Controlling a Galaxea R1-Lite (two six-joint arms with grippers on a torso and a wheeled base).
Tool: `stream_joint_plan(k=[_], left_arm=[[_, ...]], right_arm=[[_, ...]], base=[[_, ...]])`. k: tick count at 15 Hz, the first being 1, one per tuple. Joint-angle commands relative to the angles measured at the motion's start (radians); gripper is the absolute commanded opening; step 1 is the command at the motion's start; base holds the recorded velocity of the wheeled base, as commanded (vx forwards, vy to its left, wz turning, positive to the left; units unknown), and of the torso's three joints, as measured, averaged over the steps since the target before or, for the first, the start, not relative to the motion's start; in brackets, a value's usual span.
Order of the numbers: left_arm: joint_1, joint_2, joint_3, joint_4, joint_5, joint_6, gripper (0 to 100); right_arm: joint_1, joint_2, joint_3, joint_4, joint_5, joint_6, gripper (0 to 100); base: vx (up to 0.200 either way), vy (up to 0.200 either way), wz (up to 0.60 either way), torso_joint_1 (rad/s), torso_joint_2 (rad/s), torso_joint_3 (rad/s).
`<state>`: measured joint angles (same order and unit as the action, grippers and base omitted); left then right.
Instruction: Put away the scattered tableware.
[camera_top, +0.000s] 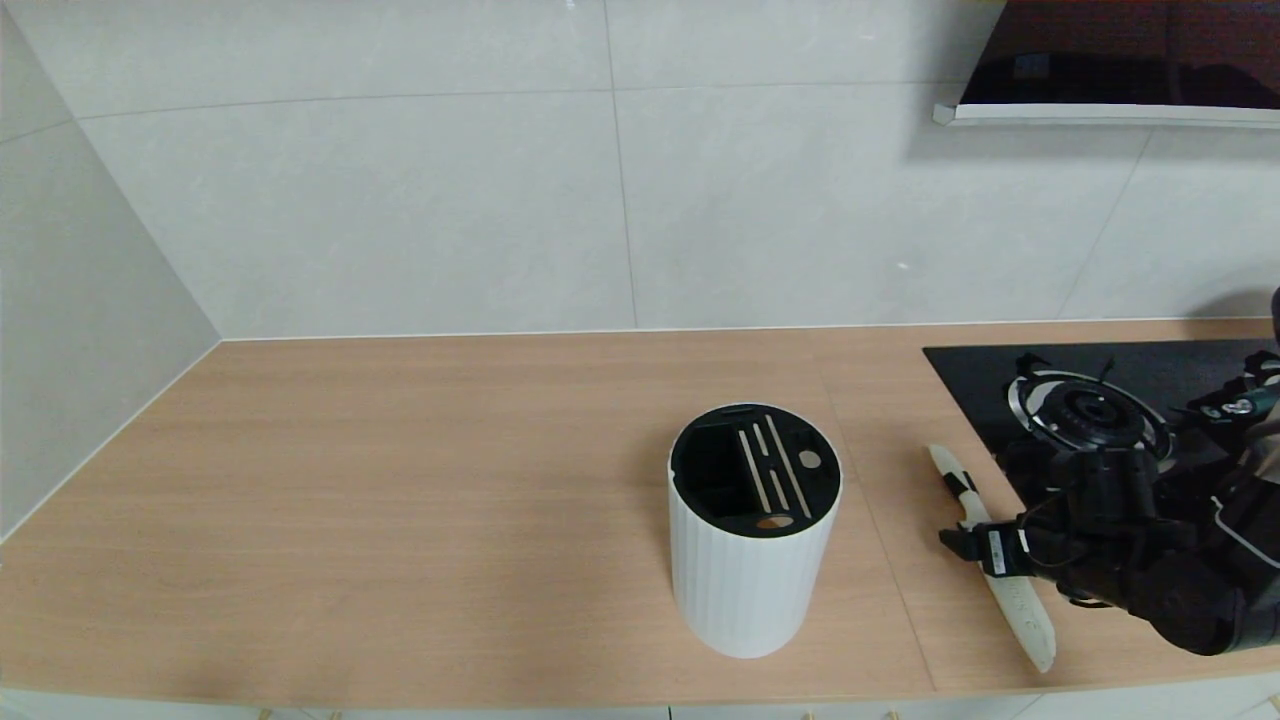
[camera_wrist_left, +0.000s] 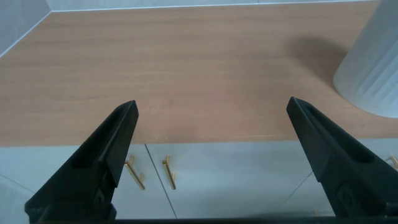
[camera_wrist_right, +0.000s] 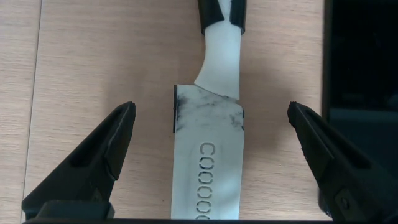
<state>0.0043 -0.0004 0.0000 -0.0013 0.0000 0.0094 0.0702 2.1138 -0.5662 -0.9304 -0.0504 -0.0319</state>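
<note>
Now our right tool (camera_wrist_right: 211, 111) hangs spread wide over the knife (camera_wrist_right: 208, 162), right of the white holder (camera_top: 752, 560). We may pinch the flat blade, so it slips out.

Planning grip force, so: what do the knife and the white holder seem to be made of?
The knife: matte white blade with grey smudges, no metal shine, so probably ceramic or coated; handle likely plastic. The holder: matte white ribbed wall, black slotted top, probably moulded plastic.
</note>
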Motion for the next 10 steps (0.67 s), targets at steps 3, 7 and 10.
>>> stream_joint_plan(k=[3,7,10], left_arm=[[0.0,0.0,0.0,0.0,0.0,0.0,100],[0.0,0.0,0.0,0.0,0.0,0.0,100],[0.0,0.0,0.0,0.0,0.0,0.0,100]], right_arm=[[0.0,0.017,0.0,-0.002,0.0,0.0,100],[-0.003,0.043,0.0,-0.03,-0.002,0.0,0],[-0.004,0.061,0.0,-0.051,-0.005,-0.002,0]], base=[[0.0,0.0,0.0,0.0,0.0,0.0],[0.0,0.0,0.0,0.0,0.0,0.0],[0.0,0.0,0.0,0.0,0.0,0.0]])
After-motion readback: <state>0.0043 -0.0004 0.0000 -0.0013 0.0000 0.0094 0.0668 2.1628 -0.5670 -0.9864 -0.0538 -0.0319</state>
